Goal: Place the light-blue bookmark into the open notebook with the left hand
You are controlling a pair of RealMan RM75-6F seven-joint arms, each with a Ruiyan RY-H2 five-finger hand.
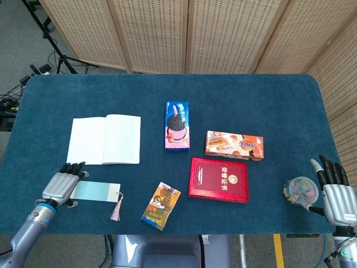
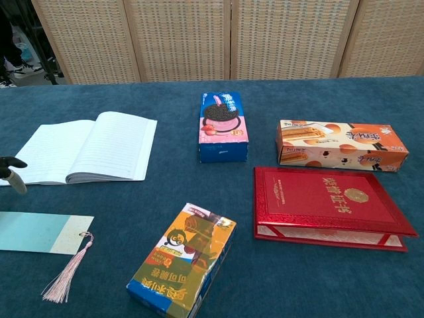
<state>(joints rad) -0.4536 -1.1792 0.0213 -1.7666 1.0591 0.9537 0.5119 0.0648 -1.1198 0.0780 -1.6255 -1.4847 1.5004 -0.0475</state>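
1. The left hand (image 1: pixel 62 186), silver-backed with black fingers, sits at the lower left of the head view, palm down, over the left end of the light-blue paper bookmark (image 1: pixel 96 191). Its fingers reach toward the top of the frame and lie slightly apart, grasping nothing; whether they touch the bookmark cannot be told.
2. The right hand (image 1: pixel 337 197) is held up at the lower right edge of the head view, fingers straight and spread, holding nothing, just beside a small clear container of coloured bits (image 1: pixel 301 190).
3. The bookmark lies flat on the dark blue tabletop (image 1: pixel 167 89), below the open white notebook (image 1: pixel 105 139) and apart from it, with a pink tassel (image 1: pixel 117 209) hanging from its right end.
4. In the chest view only a black fingertip and the pale thumb tip of the left hand (image 2: pixel 10 167) show at the left edge, in front of the notebook's left page; the rest of the hand is cut off, as is the bookmark's left end. The right hand does not show there.
5. A blue-and-pink cookie box (image 1: pixel 177 126) stands in the middle of the frame, right of the notebook. An orange-and-white biscuit box (image 1: pixel 233 145) lies further right, with a red book with a gold emblem (image 1: pixel 218 179) below it. A blue-and-orange snack box (image 1: pixel 161 205) lies tilted at the lower centre, right of the tassel.
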